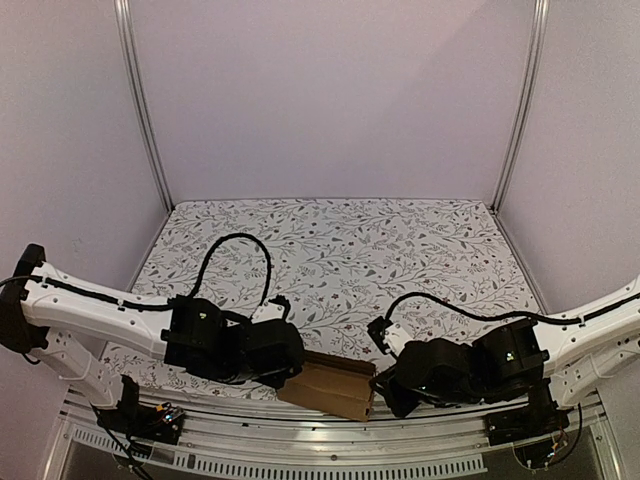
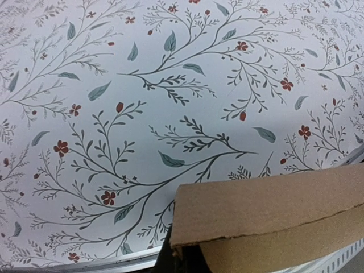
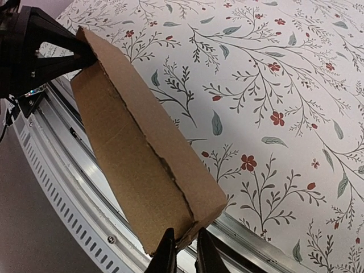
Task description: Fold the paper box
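The paper box [image 1: 328,388] is a slim, closed, plain brown cardboard box. It hangs slightly tilted over the table's near edge, between my two grippers. My left gripper [image 1: 293,368] is shut on the box's left end. In the left wrist view the box [image 2: 273,210] covers the gripper's fingers [image 2: 183,257], and only a dark sliver of them shows beneath it. In the right wrist view the box [image 3: 142,148] runs away from me to the left gripper [image 3: 54,54] at its far end. My right gripper [image 3: 185,233] is closing on the seamed near corner of the box, one thin black finger on each side.
A ribbed metal rail [image 3: 62,187] runs along the table's near edge, right under the box. The floral tablecloth [image 1: 340,250] stretches to the back wall. Aluminium posts [image 1: 145,110] stand at both back corners. Black cables [image 1: 240,245] arc above both arms.
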